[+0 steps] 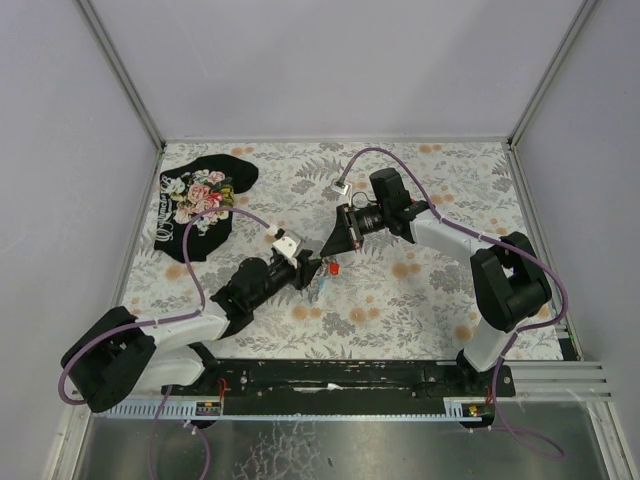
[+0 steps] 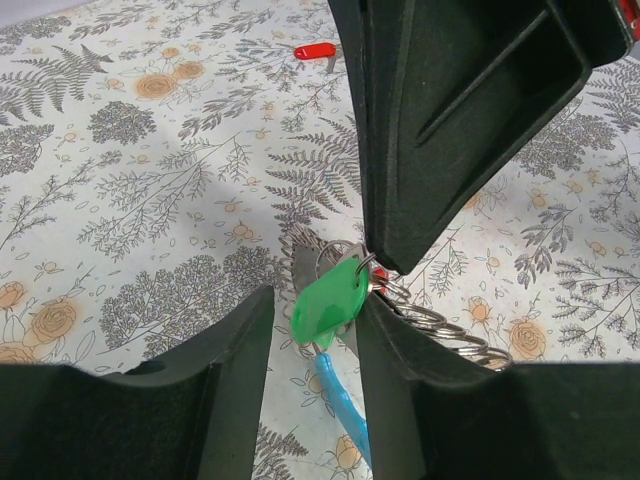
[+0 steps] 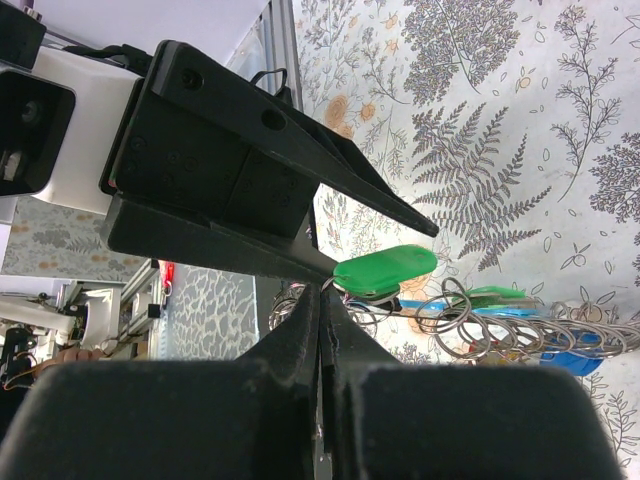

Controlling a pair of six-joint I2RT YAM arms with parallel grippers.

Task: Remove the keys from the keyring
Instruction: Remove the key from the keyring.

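Observation:
The keys hang bunched on the keyring (image 2: 450,335), a chain of silvery rings with a light-blue fob (image 2: 345,415). In the left wrist view a green key head (image 2: 330,298) sits between the half-parted jaws of my left gripper (image 2: 316,296). It touches the right finger, and a sliver of table shows on the other side. My right gripper (image 3: 322,292) is shut on the ring wire right beside that green key (image 3: 385,270). A second green key (image 3: 495,295) lies further along the rings. One red key (image 2: 315,50) lies loose on the table. Both grippers meet mid-table (image 1: 320,262).
A black floral cloth (image 1: 200,205) lies at the back left. Grey walls and metal rails (image 1: 150,130) enclose the fern-patterned table. The arms' purple cables (image 1: 380,152) arc over it.

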